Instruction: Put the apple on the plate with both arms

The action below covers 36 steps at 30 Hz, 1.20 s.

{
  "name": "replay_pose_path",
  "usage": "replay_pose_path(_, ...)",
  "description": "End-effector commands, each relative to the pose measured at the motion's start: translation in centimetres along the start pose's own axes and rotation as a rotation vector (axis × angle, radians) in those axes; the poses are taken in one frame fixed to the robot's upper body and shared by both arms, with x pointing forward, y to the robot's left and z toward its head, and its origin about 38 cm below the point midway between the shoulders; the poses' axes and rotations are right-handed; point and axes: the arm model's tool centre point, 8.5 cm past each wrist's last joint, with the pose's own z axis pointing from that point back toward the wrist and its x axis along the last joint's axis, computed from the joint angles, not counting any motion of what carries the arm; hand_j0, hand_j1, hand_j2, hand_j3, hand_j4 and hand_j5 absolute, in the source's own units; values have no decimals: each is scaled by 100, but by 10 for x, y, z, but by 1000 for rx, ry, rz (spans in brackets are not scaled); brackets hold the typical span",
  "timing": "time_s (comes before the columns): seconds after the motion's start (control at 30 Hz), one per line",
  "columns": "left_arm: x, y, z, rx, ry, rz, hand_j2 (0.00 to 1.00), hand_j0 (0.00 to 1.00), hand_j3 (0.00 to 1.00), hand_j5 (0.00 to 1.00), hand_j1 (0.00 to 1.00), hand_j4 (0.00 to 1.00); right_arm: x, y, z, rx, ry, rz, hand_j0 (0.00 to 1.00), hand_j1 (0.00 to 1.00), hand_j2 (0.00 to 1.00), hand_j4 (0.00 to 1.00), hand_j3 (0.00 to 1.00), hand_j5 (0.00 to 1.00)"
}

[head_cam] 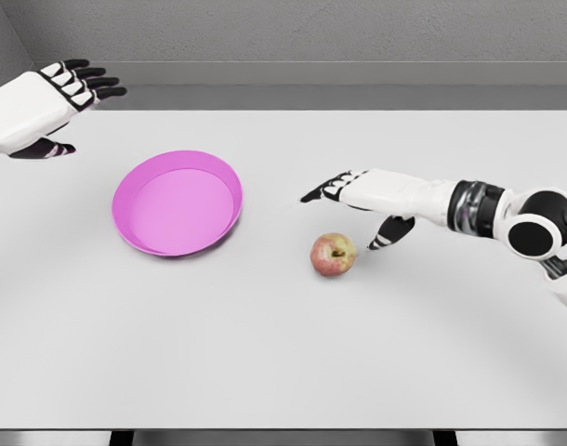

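Note:
A red-yellow apple (334, 255) lies on the white table, right of the middle. A pink plate (138, 181) sits to its left, with nothing in it. My right hand (350, 206) hovers just above and behind the apple, fingers stretched toward the left and thumb hanging down at the apple's right; it holds nothing. At the far left edge my left hand (72, 93) floats over the table's back corner, its fingers spread and holding nothing, well away from the plate.
The white table (283, 353) fills the view, with a grey wall behind it. Its front edge runs along the bottom of the picture.

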Motion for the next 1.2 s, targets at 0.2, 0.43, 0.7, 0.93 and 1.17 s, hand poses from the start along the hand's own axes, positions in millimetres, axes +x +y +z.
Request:
replay_pose_path(0.2,1,8,3,12,-6,-10,100,100,100,100,100,100,-67,-40,135,-186,248,36,100,100,100,100,100,100)
replay_pose_path(0.43,39,22,-16,52,-124,-59,100,100,100,100,100,100,-99,-36,168,-228,290,26,100,100,100,100,100,100)
replay_pose_path(0.7,113,31,-58,79,-324,-107,100,100,100,100,100,100,-75,-27,138,-185,201,44,100,100,100,100,100,100)
replay_pose_path(0.93,163,19,-97,29,-462,-161,100,100,100,100,100,100,-73,-28,136,-191,194,42,100,100,100,100,100,100)
replay_pose_path(1.17,214,4,-120,2,-631,-106,100,100,100,100,100,100,-74,-25,137,-183,199,40,100,100,100,100,100,100)
